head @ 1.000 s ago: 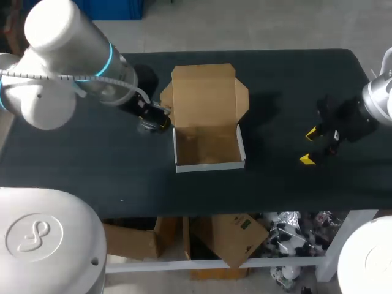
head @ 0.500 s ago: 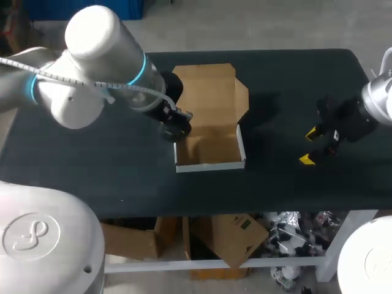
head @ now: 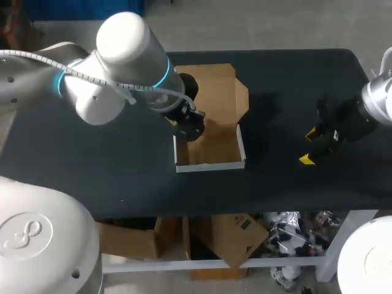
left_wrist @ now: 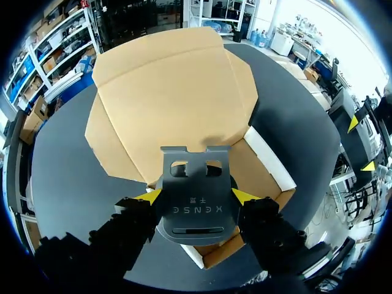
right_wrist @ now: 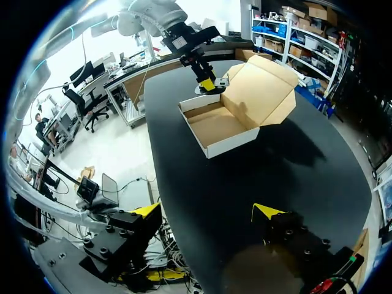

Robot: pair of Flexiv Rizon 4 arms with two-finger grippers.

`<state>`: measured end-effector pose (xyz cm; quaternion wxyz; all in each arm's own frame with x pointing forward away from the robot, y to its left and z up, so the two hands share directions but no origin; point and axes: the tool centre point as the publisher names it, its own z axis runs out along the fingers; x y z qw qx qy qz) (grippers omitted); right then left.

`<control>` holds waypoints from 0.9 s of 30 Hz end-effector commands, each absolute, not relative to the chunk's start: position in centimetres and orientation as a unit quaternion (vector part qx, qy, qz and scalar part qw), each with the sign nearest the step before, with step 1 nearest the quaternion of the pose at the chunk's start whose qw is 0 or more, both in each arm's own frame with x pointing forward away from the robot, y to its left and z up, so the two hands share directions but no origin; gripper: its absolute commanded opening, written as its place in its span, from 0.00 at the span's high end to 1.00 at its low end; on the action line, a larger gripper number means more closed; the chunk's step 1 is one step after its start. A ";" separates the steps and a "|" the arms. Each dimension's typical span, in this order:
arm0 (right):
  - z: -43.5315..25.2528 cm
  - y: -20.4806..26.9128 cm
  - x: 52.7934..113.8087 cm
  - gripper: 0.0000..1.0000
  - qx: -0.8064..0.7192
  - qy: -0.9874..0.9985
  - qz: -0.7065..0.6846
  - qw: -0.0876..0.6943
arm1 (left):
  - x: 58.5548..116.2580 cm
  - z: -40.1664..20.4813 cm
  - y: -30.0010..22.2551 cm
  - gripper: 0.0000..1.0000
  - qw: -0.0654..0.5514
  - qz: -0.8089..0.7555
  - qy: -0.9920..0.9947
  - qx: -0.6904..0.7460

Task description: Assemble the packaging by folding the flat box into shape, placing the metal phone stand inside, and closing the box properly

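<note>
A cardboard box (head: 208, 150) with white outer walls stands folded at the table's middle. Its brown lid (head: 207, 92) lies open toward the back. My left gripper (head: 190, 125) hangs over the box's left rear corner, shut on the dark grey metal phone stand (left_wrist: 196, 205). The stand sits between the yellow fingertips (left_wrist: 147, 197), just above the box's open tray (left_wrist: 257, 177). My right gripper (head: 309, 146) is open and holds nothing, well to the right of the box. In the right wrist view the box (right_wrist: 223, 122) lies far ahead of that gripper (right_wrist: 207, 211).
The black table (head: 92, 159) has bare surface left of the box, and between the box and my right gripper. Its front edge runs well below the box's front wall (head: 209, 165).
My left arm has carried the phone stand to the right, from beside the box's left wall to above its left rear corner. The right arm has kept still.
</note>
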<state>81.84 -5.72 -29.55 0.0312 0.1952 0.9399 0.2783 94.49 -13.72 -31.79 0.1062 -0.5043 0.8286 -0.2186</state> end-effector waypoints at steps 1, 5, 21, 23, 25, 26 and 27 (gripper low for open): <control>-29.5 -5.8 81.7 0.00 0.195 0.940 0.280 0.032 | 94.6 -31.5 -14.4 1.00 0.105 -0.219 0.826 -0.509; -29.5 -5.8 81.7 0.00 0.195 0.940 0.280 0.032 | 94.3 -31.8 -15.1 1.00 0.106 -0.220 0.823 -0.514; -29.5 -5.8 81.7 0.00 0.195 0.940 0.280 0.032 | 94.5 -35.2 -18.9 1.00 0.111 -0.206 0.820 -0.522; -29.5 -5.8 81.7 0.00 0.195 0.940 0.280 0.032 | 94.6 -35.5 -18.8 1.00 0.109 -0.205 0.821 -0.523; -29.5 -5.8 81.7 0.00 0.195 0.940 0.280 0.032 | 94.6 -35.9 -18.7 1.00 0.105 -0.204 0.821 -0.523; -29.5 -5.8 81.7 0.00 0.195 0.940 0.280 0.032 | 94.7 -36.1 -18.6 1.00 0.103 -0.203 0.822 -0.523; -29.5 -5.8 81.7 0.00 0.195 0.940 0.280 0.032 | 94.7 -36.3 -18.5 1.00 0.101 -0.202 0.822 -0.523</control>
